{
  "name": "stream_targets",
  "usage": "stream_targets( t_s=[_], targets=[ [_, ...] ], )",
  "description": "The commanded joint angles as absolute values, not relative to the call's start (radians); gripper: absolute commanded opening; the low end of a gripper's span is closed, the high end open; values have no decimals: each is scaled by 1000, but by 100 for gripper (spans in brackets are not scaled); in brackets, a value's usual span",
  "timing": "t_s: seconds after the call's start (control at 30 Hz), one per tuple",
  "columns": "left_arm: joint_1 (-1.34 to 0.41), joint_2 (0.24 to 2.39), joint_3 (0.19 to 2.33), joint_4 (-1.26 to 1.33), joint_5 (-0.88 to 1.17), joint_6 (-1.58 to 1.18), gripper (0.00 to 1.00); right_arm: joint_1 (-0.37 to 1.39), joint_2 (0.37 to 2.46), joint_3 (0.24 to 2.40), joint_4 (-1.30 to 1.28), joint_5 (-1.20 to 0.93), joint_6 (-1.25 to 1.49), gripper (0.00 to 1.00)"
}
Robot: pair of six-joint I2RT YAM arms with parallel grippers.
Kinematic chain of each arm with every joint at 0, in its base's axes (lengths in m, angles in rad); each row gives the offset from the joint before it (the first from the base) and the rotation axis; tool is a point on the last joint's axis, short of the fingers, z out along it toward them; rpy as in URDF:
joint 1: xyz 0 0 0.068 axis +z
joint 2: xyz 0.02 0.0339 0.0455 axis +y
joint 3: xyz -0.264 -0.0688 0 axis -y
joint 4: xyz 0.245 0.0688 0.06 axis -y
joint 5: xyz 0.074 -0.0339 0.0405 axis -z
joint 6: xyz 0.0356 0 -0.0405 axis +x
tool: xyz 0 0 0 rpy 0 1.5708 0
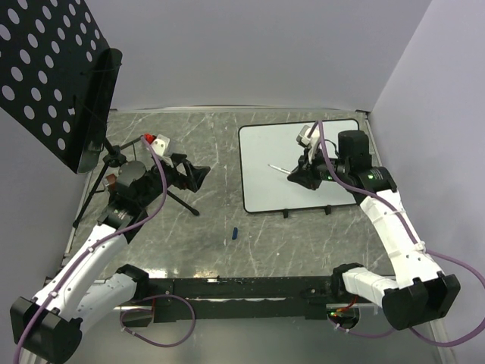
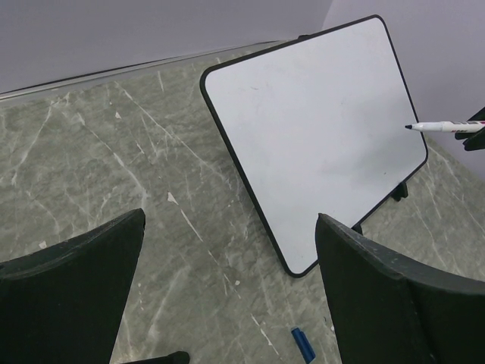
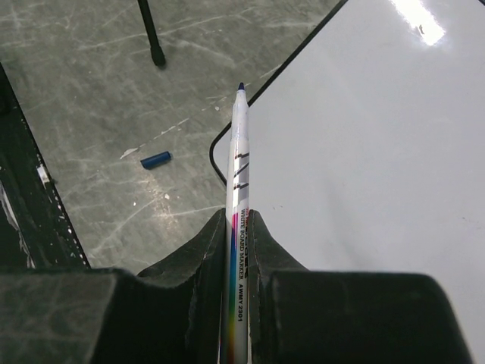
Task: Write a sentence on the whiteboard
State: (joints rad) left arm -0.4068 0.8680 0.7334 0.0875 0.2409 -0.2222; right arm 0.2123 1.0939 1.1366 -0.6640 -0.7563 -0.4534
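The right gripper (image 3: pixel 237 224) pinches the marker (image 3: pixel 239 152), tip over the blank board (image 1: pixel 261 144) at the table's 2 o'clock. Touch down lightly near its 9 o'clock edge, leaving room rightward. Left gripper (image 1: pixel 195 178) idles open.

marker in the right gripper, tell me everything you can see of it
The marker is a slim white plastic pen with a dark blue tip, uncapped, with black tick marks, a rainbow stripe and printed lettering along its barrel. The right gripper is shut on its rear half, so the tip sticks out ahead, over the whiteboard. Whether the tip touches the board cannot be told. A small blue piece, probably its cap, lies apart on the table.
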Motion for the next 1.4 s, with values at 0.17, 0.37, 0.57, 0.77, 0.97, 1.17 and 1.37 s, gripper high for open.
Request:
stream_targets(
  t_s=[0.17,0.37,0.57,0.77,0.97,1.17,1.37],
  targets=[
    [-407,867,724,126,268,-245,97,333,1130,1207,-600,-604,-420,0],
    [-407,854,707,110,250,-247,97,365,1152,1233,-574,-558,-394,0],
    [-407,844,704,97,224,-230,97,367,1180,1247,-551,-531,-368,0],
    [-408,830,698,92,204,-224,97,367,1193,1273,-535,-525,-371,0],
    [-408,830,696,97,204,-227,97,370,1210,1312,-554,-519,-376,0],
    [-411,819,695,95,196,-230,97,370,1206,1290,-526,-463,-370,0],
    [-413,811,690,98,179,-232,97,379,1216,1266,-482,-388,-339,0]
  ],
)
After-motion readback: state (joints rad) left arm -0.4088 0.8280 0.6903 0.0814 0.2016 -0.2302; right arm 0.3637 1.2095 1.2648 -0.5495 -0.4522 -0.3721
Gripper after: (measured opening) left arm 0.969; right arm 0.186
